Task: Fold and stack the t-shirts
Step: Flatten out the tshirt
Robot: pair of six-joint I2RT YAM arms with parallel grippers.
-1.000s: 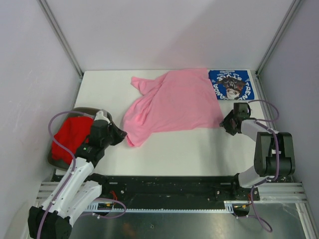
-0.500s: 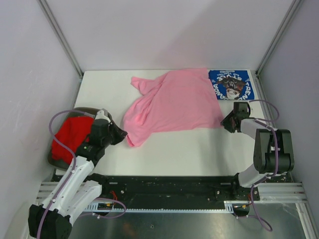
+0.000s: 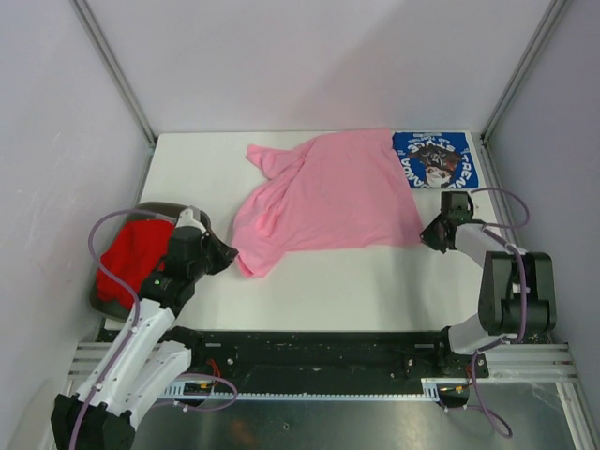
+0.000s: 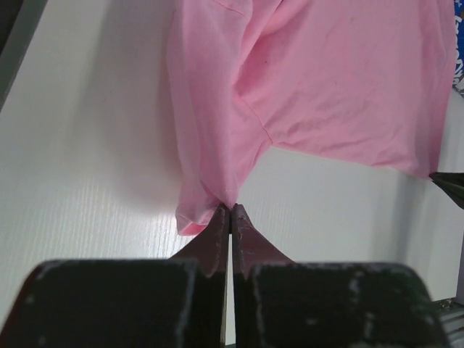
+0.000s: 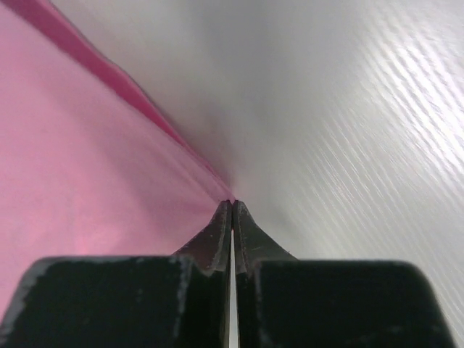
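Across the middle and back of the white table lies the pink t-shirt, spread mostly flat. One sleeve is twisted toward the far left and a soft ridge of cloth runs down its left side. Its far right edge overlaps the left edge of the blue t-shirt, which sits folded in the far right corner with its white lettering and dark cartoon print facing up. The red t-shirt is bunched inside the grey bin, just off the table's left edge and well apart from the other two.

At the pink t-shirt's near left corner, the left gripper is raised well above the table. Its fingers are clenched together, with the narrow, gathered end of the cloth pinched at their tips. That corner is drawn up into a small peak where it meets the tips.

At the near right corner, the right gripper is down at table level. Its fingers are pressed tight together. From the right wrist view the hem runs straight into the tips, so they seem to nip the very corner, though how much cloth is caught is hard to judge. Bare tabletop lies to the right of that hem.

Both arms reach from the near edge, one to each lower corner of the shirt.
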